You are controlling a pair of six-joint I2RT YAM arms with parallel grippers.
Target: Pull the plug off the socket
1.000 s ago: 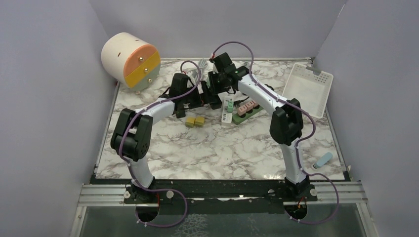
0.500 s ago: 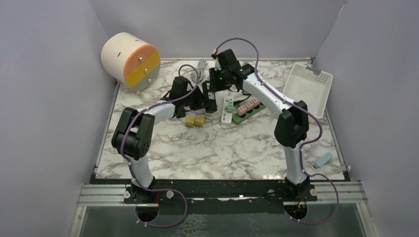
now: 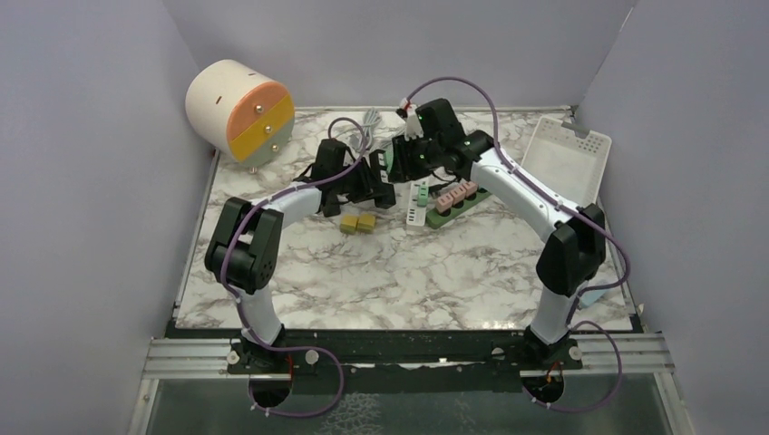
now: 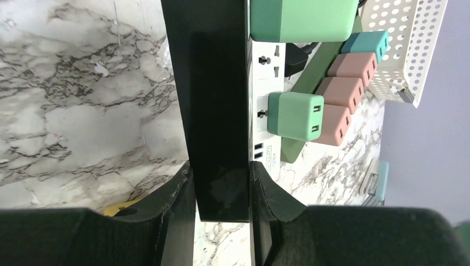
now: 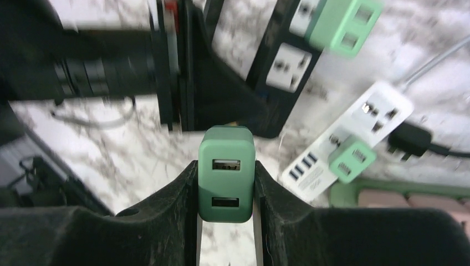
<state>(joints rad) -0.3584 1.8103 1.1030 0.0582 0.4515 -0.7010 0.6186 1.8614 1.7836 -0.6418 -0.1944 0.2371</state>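
Since a second ago my right elbow has swung out to the right. My right gripper [image 5: 226, 166] has backed up off the black strip [image 4: 205, 83], taking the plug [image 5: 226, 185] with it. My left gripper [image 4: 220, 172], spread wide back then, is now clamped across that strip's near end.

The plug sits pinched between my right fingers, its USB ports facing the wrist camera. It looks clear of the strip. A bare socket [image 5: 284, 66] shows next to a second plug [image 5: 343, 25] that is seated in the same strip. I judge the pull done, with only the carrying off left.

The black strip lies below and ahead of the plug, its long axis running straight away from my left wrist toward the far side of the table [image 3: 408, 272]. From above, my two grippers are close together, the right one just beyond the left. My retreat should go up and to my right, not back down onto that strip.

A white strip [image 4: 266, 77] lies just beside the black one and parallel to it, carrying its own green charger [image 4: 294, 115]. Beyond it is a green strip [image 4: 292, 149] with pink plugs [image 4: 339, 94], and the basket [image 4: 410, 50] is farther right. Two yellow blocks [image 3: 358, 223] sit near my left forearm, and a drum [image 3: 240, 109] stands well apart at the far left.

My right arm reaches over the white and green strips, so a low sweep could catch those chargers.
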